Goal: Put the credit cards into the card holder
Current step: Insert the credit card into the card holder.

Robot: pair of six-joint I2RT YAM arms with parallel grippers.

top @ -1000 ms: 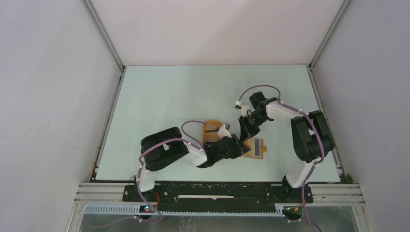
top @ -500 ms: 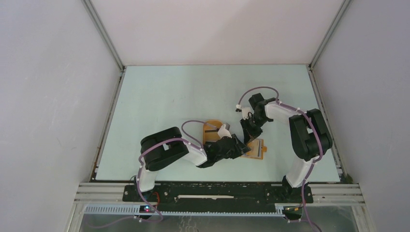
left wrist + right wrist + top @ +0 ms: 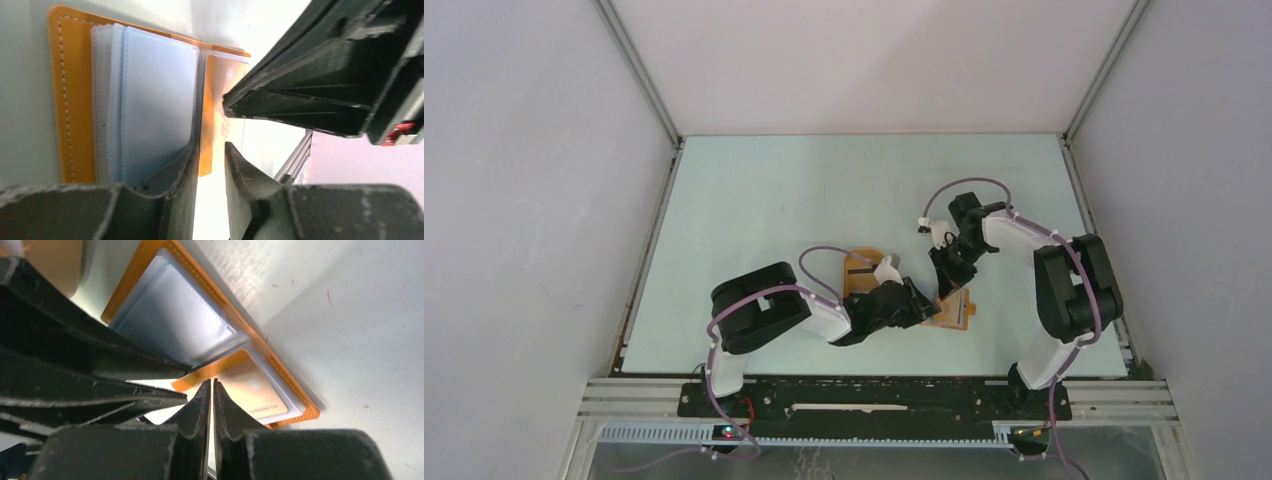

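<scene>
The card holder [image 3: 956, 312] lay open and flat on the pale table [image 3: 774, 200], near its front edge and a little right of centre, with both arms bent in over it. From the left wrist view I could see its stitched orange border [image 3: 70, 100] framing a stack of clear sleeves [image 3: 155, 100], which looked milky blue in the light. A tan card [image 3: 220, 90] sat on the other half beside them. The right wrist view showed the same holder [image 3: 287, 382] with that tan card [image 3: 250, 390] lying on its nearer half, faint print along one edge, and the sleeves [image 3: 175, 315] beyond it. The left gripper [image 3: 210, 147] was low at the holder's edge. Its jaws were parted by a clear gap, and I saw nothing gripped between them. The right gripper [image 3: 211, 382] came in from the far side with its fingers drawn almost together, leaving only a thin slit. Its tip was right at the edge of the tan card, though I couldn't tell whether the card was pinched. An orange tray [image 3: 861, 268] stood just behind the left gripper [image 3: 924, 308], and the right gripper [image 3: 946, 285] hung over the holder's far edge.
</scene>
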